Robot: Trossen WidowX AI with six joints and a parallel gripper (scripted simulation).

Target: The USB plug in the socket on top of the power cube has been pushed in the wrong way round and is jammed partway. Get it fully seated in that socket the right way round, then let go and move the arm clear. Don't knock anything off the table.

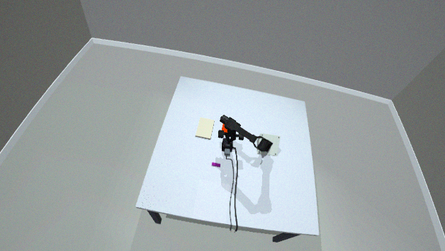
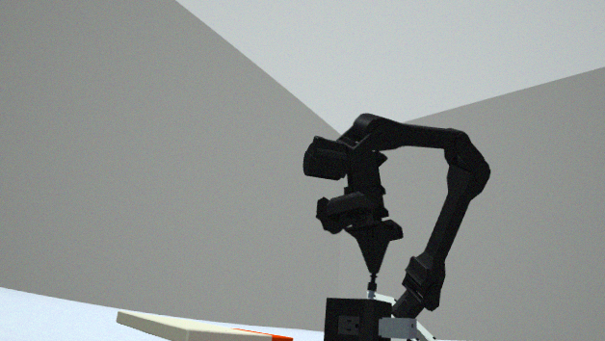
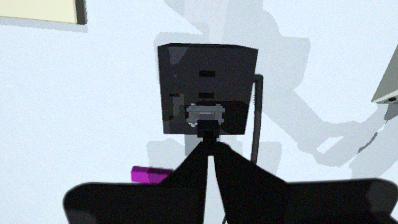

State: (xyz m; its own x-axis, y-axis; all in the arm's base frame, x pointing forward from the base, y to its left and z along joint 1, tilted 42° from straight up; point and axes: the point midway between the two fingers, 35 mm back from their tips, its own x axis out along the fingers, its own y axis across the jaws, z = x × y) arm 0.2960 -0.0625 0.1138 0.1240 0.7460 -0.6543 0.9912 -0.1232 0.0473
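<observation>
The black power cube (image 1: 227, 147) (image 2: 355, 318) (image 3: 207, 82) stands near the middle of the white table (image 1: 248, 103). A small grey and black USB plug (image 2: 372, 288) (image 3: 204, 115) stands upright at the socket on the cube's top face. Part of it still shows above the cube. My gripper (image 2: 372, 276) (image 3: 209, 148) points straight down over the cube and is shut on the plug's upper end. The cube's black cable (image 1: 232, 191) (image 3: 257, 115) runs off towards the table's front edge.
A cream pad (image 1: 205, 128) (image 2: 183, 328) (image 3: 40, 10) lies left of the cube, with an orange object (image 1: 223, 127) (image 2: 262, 333) beside it. A small purple block (image 1: 215, 164) (image 3: 147, 175) lies in front of the cube. The arm's white base plate (image 1: 274, 145) is to the right.
</observation>
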